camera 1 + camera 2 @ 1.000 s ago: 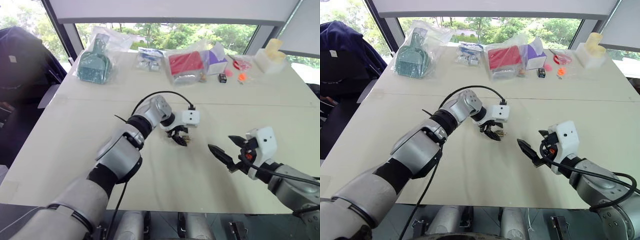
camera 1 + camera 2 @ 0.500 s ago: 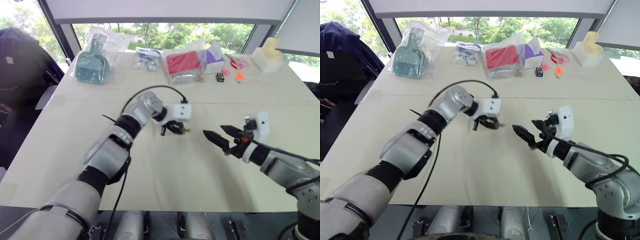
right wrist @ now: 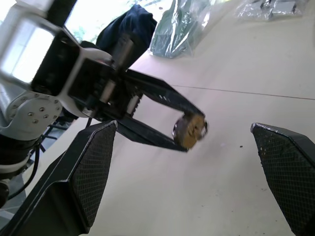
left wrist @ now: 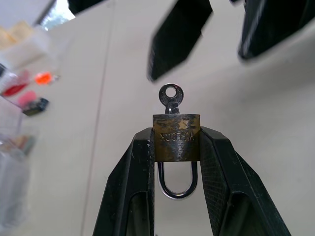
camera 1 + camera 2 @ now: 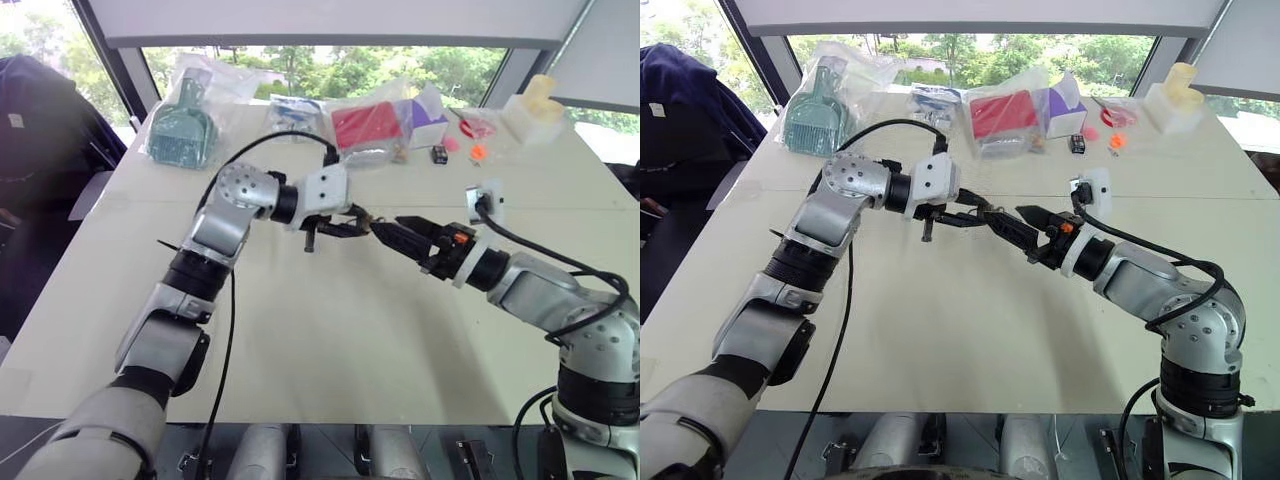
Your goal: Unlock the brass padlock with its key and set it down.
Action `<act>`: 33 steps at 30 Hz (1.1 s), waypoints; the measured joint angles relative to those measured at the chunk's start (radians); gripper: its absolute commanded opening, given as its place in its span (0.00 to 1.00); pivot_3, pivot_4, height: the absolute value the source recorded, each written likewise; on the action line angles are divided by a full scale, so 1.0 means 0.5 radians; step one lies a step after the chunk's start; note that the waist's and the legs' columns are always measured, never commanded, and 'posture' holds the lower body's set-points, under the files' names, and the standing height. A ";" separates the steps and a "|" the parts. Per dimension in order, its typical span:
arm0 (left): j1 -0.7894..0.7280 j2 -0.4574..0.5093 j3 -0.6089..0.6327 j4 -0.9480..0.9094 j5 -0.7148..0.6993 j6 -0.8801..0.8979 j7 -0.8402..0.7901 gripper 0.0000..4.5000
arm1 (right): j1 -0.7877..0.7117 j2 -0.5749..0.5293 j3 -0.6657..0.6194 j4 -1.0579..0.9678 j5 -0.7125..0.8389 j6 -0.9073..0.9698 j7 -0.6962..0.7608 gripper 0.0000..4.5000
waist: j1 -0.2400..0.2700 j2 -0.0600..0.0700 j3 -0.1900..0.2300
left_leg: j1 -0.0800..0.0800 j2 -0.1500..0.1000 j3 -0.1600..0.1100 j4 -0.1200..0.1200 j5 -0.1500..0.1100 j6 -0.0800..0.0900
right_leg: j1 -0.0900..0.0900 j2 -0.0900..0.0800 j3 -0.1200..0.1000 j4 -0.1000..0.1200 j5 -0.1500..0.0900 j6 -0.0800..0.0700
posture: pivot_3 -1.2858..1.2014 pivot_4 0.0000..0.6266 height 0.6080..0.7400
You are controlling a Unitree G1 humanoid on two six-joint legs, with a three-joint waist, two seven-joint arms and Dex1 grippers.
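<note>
Above the middle of the pale table [image 5: 330,350], the left gripper [image 4: 176,147] is pinching the brass padlock [image 4: 176,137] by its flat sides, holding it clear of the tabletop. Its two black fingers [image 4: 133,182] are pressing against the brass body, with the silver shackle [image 4: 177,184] hanging back between them toward the wrist and the small silver key [image 4: 171,97] sticking out of the far end, its round bow pointing away. Seen from the head, the padlock [image 5: 362,224] is sitting at the tip of the left gripper [image 5: 352,227], which is reaching toward 3 o'clock. Facing it from 3 o'clock, the right gripper [image 5: 392,232] is pointing toward 9 o'clock with its jaws spread wide, its fingertips just beside the key end of the lock but not closing on it. From the right wrist, the padlock [image 3: 189,130] is appearing between the two spread pads [image 3: 93,172], apart from both. Along the table's 12 o'clock edge are lying a bagged green brush [image 5: 185,130], a clear bag of small parts [image 5: 297,117], a bagged red pack [image 5: 370,127], a purple box [image 5: 432,115], a small black object [image 5: 444,154], some orange and pink pieces [image 5: 478,152] and a cream-coloured block [image 5: 538,105].
</note>
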 measured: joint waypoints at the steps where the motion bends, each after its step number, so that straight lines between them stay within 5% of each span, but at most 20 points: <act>1: 0.006 -0.001 0.000 -0.023 -0.007 0.016 0.017 0.15 | 0.000 -0.010 0.009 0.001 0.006 0.000 0.000 1.00 | -0.001 0.000 0.000 | 0.001 0.000 0.000 -0.001 0.000 0.000 | 0.000 0.001 0.000 0.000 0.000 0.000 | 0.52 0.24 1.00; 4: 0.042 -0.008 -0.002 -0.057 -0.036 0.052 0.039 0.15 | 0.000 -0.012 0.015 0.013 0.032 0.000 -0.015 1.00 | -0.002 0.000 0.000 | 0.001 0.001 0.000 -0.001 0.001 -0.001 | 0.000 0.003 0.000 0.002 0.000 0.001 | 0.52 0.24 1.00; 7: 0.052 -0.010 -0.003 -0.066 -0.039 0.056 0.046 0.15 | 0.000 -0.005 0.013 0.037 0.094 -0.004 -0.066 0.82 | 0.000 0.000 0.000 | 0.002 0.001 0.000 -0.001 0.001 -0.001 | 0.000 0.003 0.000 0.003 0.000 0.001 | 0.52 0.24 1.00; 10: 0.052 -0.018 -0.004 -0.065 -0.041 0.053 0.053 0.15 | 0.000 0.010 0.011 0.037 0.161 -0.027 -0.120 0.50 | 0.000 0.000 0.000 | 0.002 0.001 0.001 -0.001 0.001 -0.001 | 0.000 0.003 0.000 0.002 0.000 0.001 | 0.52 0.24 1.00; 18: 0.052 -0.016 -0.004 -0.065 -0.068 0.047 0.048 0.15 | 0.001 0.058 0.012 0.041 0.259 -0.113 -0.222 0.50 | -0.001 0.000 0.000 | 0.002 0.001 0.001 -0.001 0.001 -0.001 | 0.000 0.003 0.000 0.002 0.000 0.001 | 0.52 0.24 1.00; 24: 0.052 -0.005 -0.004 -0.075 -0.082 0.037 0.046 0.15 | 0.005 0.079 0.014 0.081 0.287 -0.164 -0.270 0.01 | -0.002 0.000 0.000 | 0.002 0.001 0.001 -0.001 0.001 -0.001 | 0.000 0.004 0.000 0.002 0.000 0.001 | 0.52 0.24 1.00; 33: 0.052 0.015 -0.009 -0.090 -0.081 -0.003 0.038 0.15 | 0.009 0.108 0.054 0.107 0.317 -0.219 -0.294 0.01 | -0.002 0.000 0.000 | 0.002 0.001 0.001 -0.001 0.001 -0.001 | 0.000 0.004 0.000 0.002 0.000 0.001 | 0.52 0.24 1.00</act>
